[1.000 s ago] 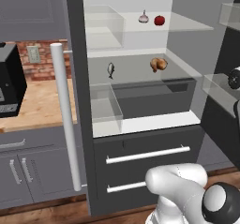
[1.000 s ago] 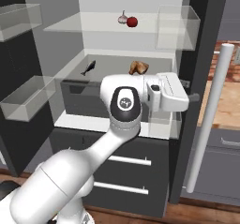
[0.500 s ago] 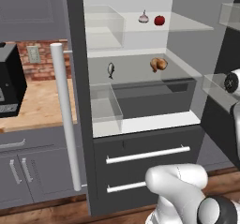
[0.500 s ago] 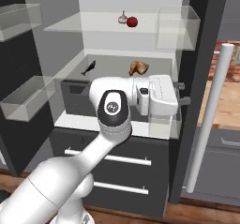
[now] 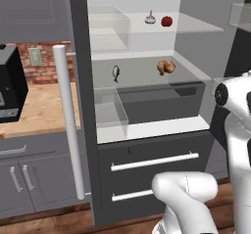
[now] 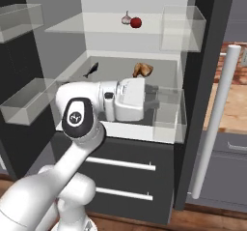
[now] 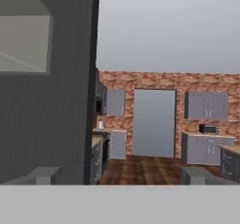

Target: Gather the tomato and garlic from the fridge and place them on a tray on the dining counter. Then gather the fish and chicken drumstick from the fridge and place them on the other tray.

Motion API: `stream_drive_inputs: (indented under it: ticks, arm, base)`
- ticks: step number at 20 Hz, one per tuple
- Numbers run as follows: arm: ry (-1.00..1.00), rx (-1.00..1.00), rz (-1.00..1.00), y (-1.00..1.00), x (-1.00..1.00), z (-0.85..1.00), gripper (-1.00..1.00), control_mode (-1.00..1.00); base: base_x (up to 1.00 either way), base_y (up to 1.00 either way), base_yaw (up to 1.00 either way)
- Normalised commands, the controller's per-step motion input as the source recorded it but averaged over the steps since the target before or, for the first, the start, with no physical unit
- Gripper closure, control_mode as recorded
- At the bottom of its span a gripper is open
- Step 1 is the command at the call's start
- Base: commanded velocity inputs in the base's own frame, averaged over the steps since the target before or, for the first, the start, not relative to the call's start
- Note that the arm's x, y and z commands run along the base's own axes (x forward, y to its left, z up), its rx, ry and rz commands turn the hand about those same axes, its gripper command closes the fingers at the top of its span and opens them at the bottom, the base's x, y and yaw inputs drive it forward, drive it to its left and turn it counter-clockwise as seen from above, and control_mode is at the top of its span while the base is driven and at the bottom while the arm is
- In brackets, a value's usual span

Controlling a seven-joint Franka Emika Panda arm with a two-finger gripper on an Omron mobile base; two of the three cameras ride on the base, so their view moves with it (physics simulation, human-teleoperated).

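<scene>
In the open fridge, the white garlic (image 5: 150, 18) (image 6: 126, 19) and red tomato (image 5: 166, 21) (image 6: 136, 22) sit side by side on the top shelf. One shelf down lie the dark fish (image 5: 116, 73) (image 6: 91, 70) on the left and the brown chicken drumstick (image 5: 165, 67) (image 6: 143, 69) on the right. My gripper (image 6: 154, 98) (image 7: 119, 176) hangs in front of the fridge at the height of the lower shelf, pointing right, away from the food. Its fingertips (image 7: 44, 174) stand wide apart, open and holding nothing. The trays and dining counter are out of view.
Clear bins (image 5: 110, 113) (image 6: 170, 114) line the insides of the open fridge doors, with two dark drawers (image 5: 154, 162) below. A white handle bar (image 5: 68, 130) (image 6: 217, 123) runs down beside the fridge. A black appliance (image 5: 10, 86) sits on the wooden counter to the left.
My arm has swung, carrying the hand leftward in the right base view and in from the right edge of the left base view. The jaws have stayed open.
</scene>
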Motion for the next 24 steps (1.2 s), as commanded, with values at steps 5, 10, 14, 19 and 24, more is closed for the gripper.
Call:
stream_drive_inputs:
  ticks: [5,10,14,19,24]
  arm:
    - [0.07,0.0,0.06,0.83,-0.26,0.28,-1.0,-1.0]
    - [0.07,0.0,0.15,0.72,-0.3,0.14,-1.0,-1.0]
    - [0.09,0.0,0.29,0.76,-0.45,0.0,-1.0,-1.0]
    - [0.16,0.01,0.29,0.59,-0.47,0.07,-1.0,-1.0]
    - [0.23,0.05,0.27,0.37,-0.4,0.16,-1.0,-1.0]
  base:
    - [0.0,0.0,0.0]
    - [0.0,0.0,0.0]
    - [0.0,0.0,0.0]
    - [0.0,0.0,0.0]
    - [0.0,0.0,0.0]
